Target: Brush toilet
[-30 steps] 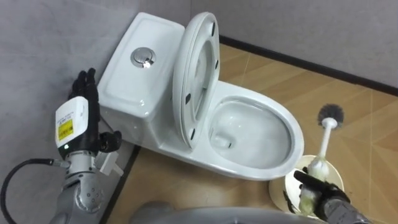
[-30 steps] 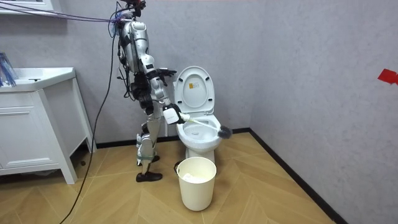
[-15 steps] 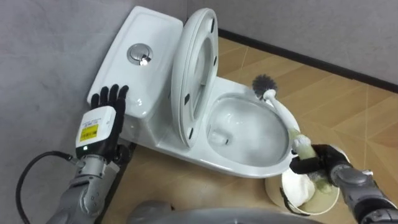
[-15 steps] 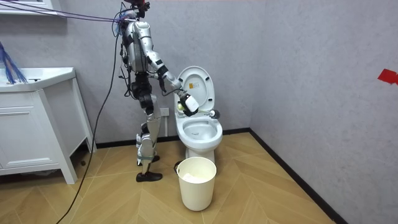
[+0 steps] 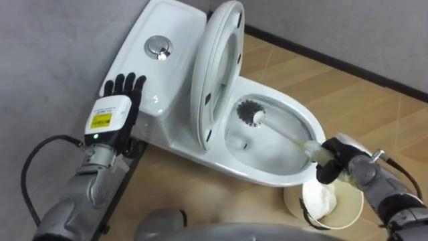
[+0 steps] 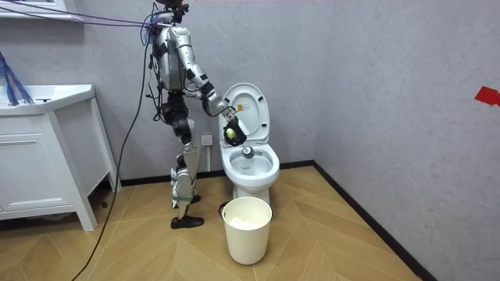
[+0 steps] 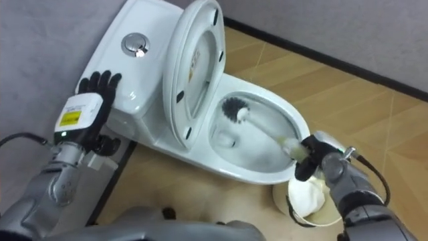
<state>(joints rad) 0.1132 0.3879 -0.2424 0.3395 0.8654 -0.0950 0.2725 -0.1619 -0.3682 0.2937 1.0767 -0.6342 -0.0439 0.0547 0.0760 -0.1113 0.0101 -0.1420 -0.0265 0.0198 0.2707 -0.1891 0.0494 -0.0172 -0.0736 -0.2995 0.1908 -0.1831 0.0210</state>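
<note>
The robot stands beside the toilet (image 5: 257, 173), on its tank side, with its right arm stretched out over the bowl. The right hand (image 5: 338, 161) sits just past the bowl's front rim, fingers curled tightly round the handle of the brush (image 5: 284, 134). The pale handle slants from that hand down into the bowl, and the dark bristle head (image 5: 251, 112) lies low inside, near the back wall of the bowl and close to the raised lid (image 5: 224, 60). I cannot tell whether the bristles touch the porcelain.

The lid and seat stand upright together, leaning back toward the tank (image 5: 170, 73). A round metal flush button (image 5: 158, 46) sits in the middle of the tank's top.

The left hand (image 5: 110, 117) is held at the outer side of the tank, back of the hand up, fingers straight and spread, holding nothing. Its fingertips reach the tank's edge; contact is unclear.

A cream bin (image 6: 248, 230) stands on the wooden floor just in front of the bowl, with something white inside it.
</note>
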